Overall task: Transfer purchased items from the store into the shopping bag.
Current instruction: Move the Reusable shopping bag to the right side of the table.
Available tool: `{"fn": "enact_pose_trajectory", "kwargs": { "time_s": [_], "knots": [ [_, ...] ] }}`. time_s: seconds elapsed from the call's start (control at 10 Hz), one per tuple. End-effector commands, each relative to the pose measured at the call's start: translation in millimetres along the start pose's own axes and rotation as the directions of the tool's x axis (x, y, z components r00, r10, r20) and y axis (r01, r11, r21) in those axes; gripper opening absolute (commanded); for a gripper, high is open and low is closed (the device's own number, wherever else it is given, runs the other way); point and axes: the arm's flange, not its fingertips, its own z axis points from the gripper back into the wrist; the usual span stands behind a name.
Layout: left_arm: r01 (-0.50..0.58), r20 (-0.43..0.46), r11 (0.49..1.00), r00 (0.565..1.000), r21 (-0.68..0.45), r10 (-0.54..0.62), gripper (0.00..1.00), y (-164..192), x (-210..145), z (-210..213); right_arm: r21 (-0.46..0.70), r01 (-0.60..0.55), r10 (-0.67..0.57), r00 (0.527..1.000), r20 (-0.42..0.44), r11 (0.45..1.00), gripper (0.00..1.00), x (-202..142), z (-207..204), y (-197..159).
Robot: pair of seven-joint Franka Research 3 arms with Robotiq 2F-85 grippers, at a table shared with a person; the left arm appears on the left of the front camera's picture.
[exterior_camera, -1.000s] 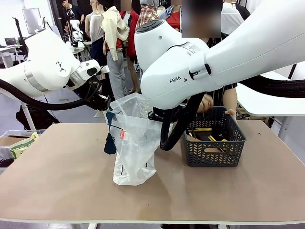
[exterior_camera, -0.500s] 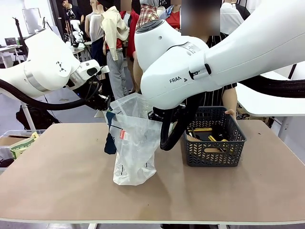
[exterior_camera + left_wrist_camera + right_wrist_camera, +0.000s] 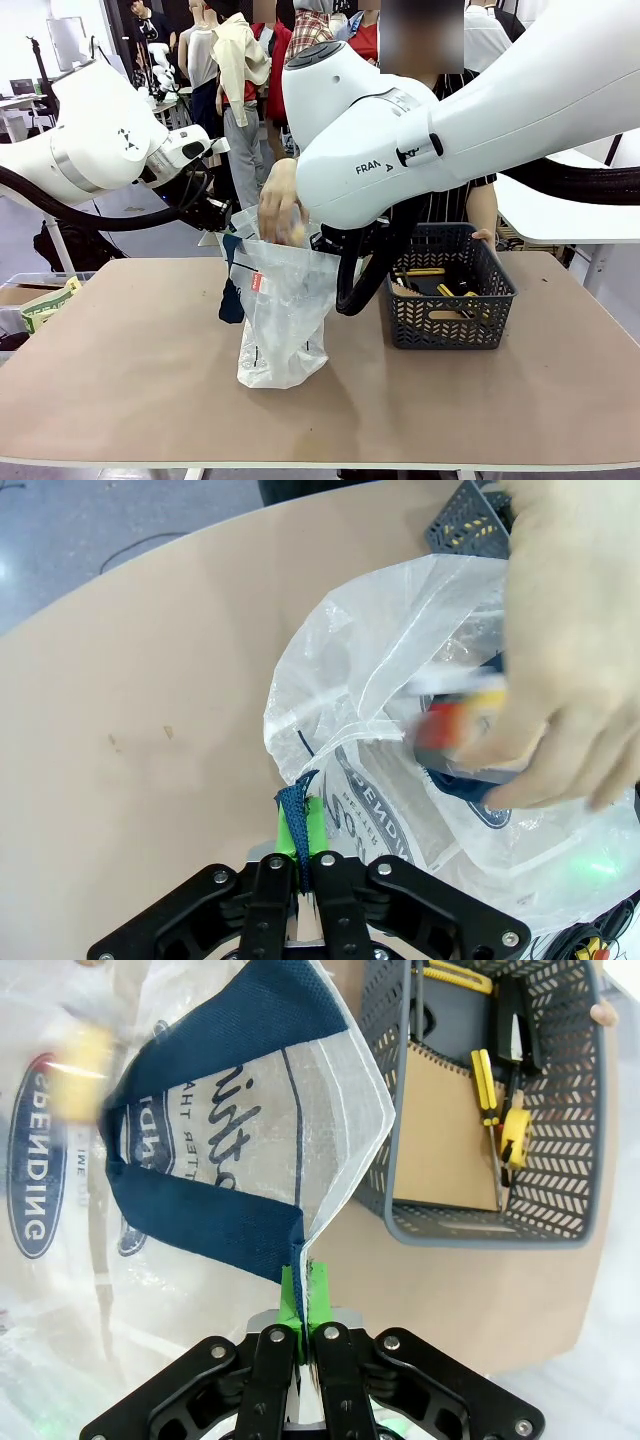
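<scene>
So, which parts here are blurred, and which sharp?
Left wrist view: the person's hand and the item it holds are motion-blurred; the left claw is sharp. Right wrist view: a yellow smear over the shopping bag; the basket is crisp.

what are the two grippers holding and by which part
Both grip the shopping bag: left gripper a dark trim tip at its rim, right gripper the dark blue band's corner.

- The person's hand, which was over the basket a second ago, is now at the open mouth of the bag, between the two sets of jaws.
- The hand grips a small blurred item just ahead of the left jaws.
</scene>
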Motion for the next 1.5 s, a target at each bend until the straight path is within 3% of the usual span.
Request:
{"fn": "enact_pose_trajectory", "kwargs": {
  "time_s": [0.0, 1.4],
  "knots": [
    [-0.003, 0.001, 1.0, 1.0, 0.001, 0.003, 0.0, 1.4, 0.0, 0.5, -0.006, 0.001, -0.001, 1.0, 0.0, 1.0, 0.0, -2.3, -0.9, -1.9],
    [-0.003, 0.001, 1.0, 1.0, 0.001, 0.003, 0.0, 1.4, 0.0, 0.5, -0.006, 0.001, -0.001, 1.0, 0.0, 1.0, 0.0, -2.3, -0.9, -1.9]
  ]
}}
